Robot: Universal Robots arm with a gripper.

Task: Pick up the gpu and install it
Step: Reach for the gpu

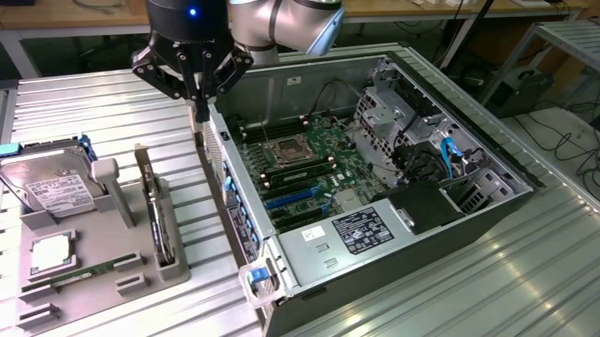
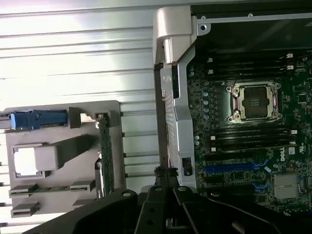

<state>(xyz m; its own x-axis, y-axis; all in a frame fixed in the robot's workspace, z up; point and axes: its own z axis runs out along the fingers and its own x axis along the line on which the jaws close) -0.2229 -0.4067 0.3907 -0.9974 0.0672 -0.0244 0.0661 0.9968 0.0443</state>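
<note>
The gpu stands on its edge in a slot of the grey holder tray at the exterior view's left, with its silver bracket end toward the back. My gripper hangs above the table between that tray and the rear wall of the open computer case. It is shut with nothing in it. In the wrist view the gpu shows as a thin edge in the tray, and the shut gripper is beside the case's rear wall. Blue expansion slots lie bare on the motherboard.
A silver hard drive with a white label, a processor and a green memory stick share the tray. Inside the case are a bare processor socket, a power supply and a drive cage. The ribbed metal table lies under the gripper.
</note>
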